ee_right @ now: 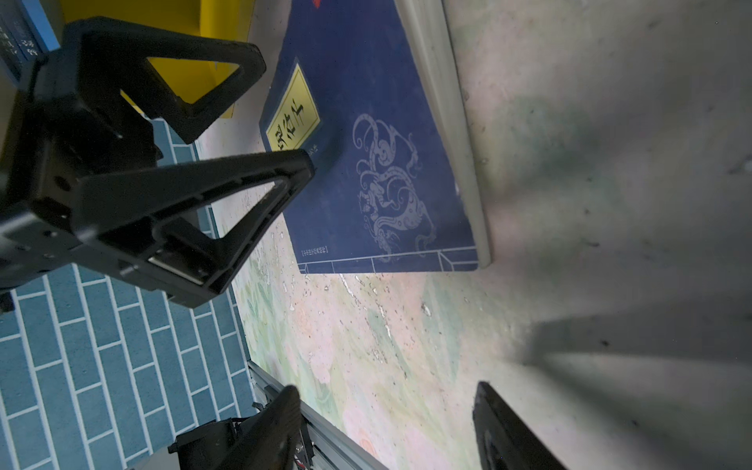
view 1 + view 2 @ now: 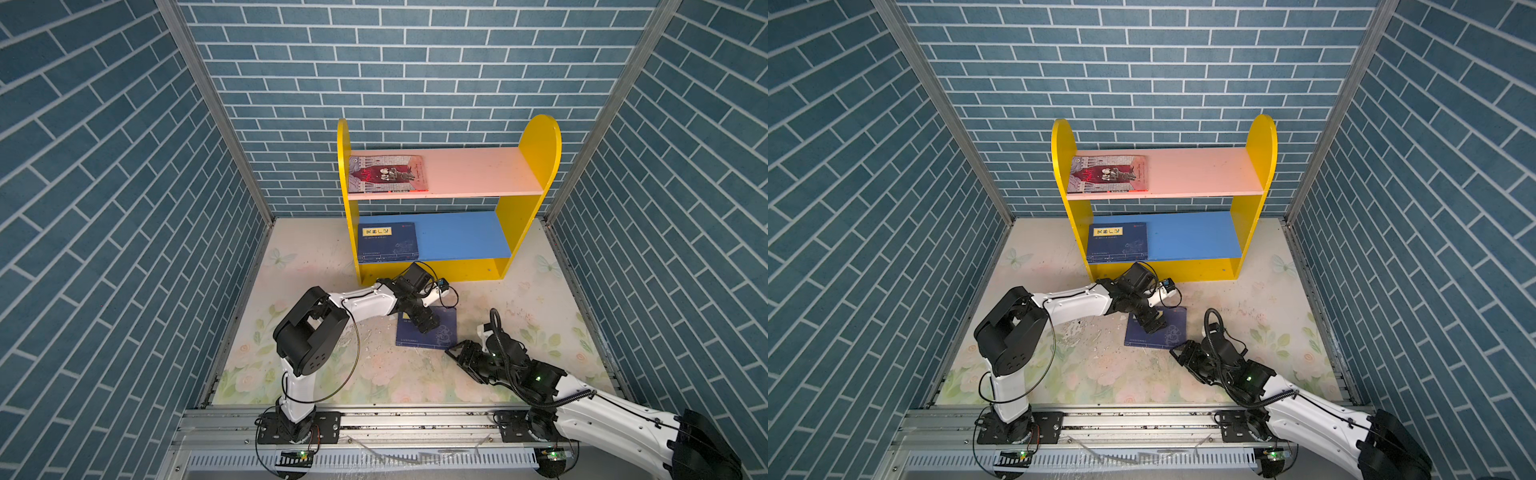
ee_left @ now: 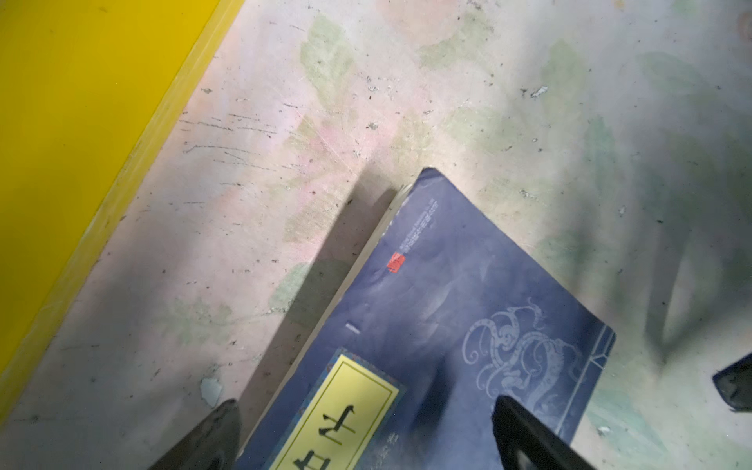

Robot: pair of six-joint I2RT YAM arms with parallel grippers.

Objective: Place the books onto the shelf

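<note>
Navy softcover book (image 2: pixel 446 332), flat on the tabletop (image 2: pixel 324 374) in front of the shelf (image 2: pixel 536 166): likely light, limp, slick-covered, best pinched at a lifted page edge; left tool (image 2: pixel 428 323) spread wide over its cover, right tool (image 2: pixel 459 349) parted, empty, near its corner.

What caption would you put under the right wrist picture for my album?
Open left hand over the navy book lying flat on the flowery table.

shelf (image 2: pixel 540 145): table (image 2: pixel 519 299) rear | top book (image 2: pixel 388 174): upper board (image 2: pixel 469 170), left | lower book (image 2: pixel 388 243): lower board (image 2: pixel 457 235), left | loose book (image 2: pixel 446 334): before shelf
</note>
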